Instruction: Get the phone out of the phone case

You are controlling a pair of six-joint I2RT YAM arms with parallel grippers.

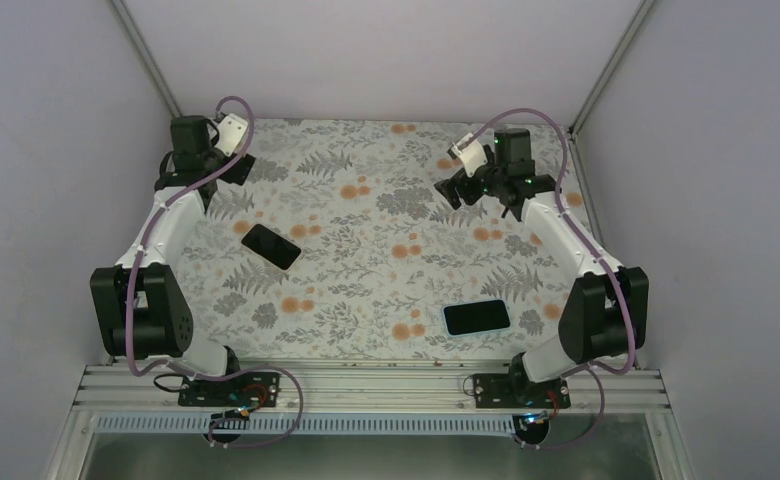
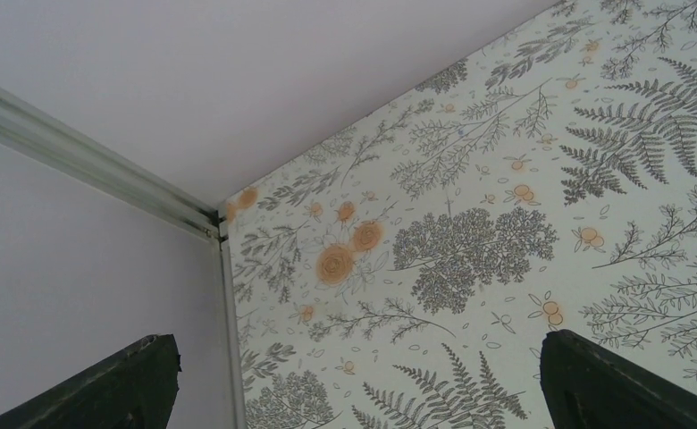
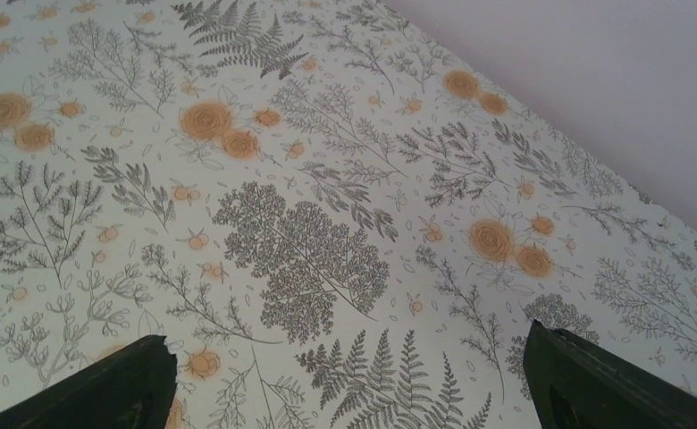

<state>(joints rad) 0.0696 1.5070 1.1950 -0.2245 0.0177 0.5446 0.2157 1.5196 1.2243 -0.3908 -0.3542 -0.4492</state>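
Floral tablecloth [image 1: 386, 260] carries a black phone [image 1: 271, 246] well back from the left gripper [image 2: 358, 344], and a pale-rimmed phone case [image 1: 476, 317] well back from the right gripper [image 3: 349, 335]. Both grippers hang spread and empty, seemingly parked clear of the work; the case's contents are unclear.

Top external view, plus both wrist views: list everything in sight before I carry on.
black slab: 1, black, left-centre of the table, lying at an angle; phone or case, cannot tell
pale-rimmed slab: 1, dark face with a pale blue rim, near right, close to the right arm
table cover: 1, white with grey ferns and orange flowers
walls: pale, on three sides, with metal corner posts
rail: 1, silver, near edge, carrying both arm bases
left gripper: 1, dark fingers, far left corner, open, holding nothing
right gripper: 1, dark fingers, far right, open, holding nothing
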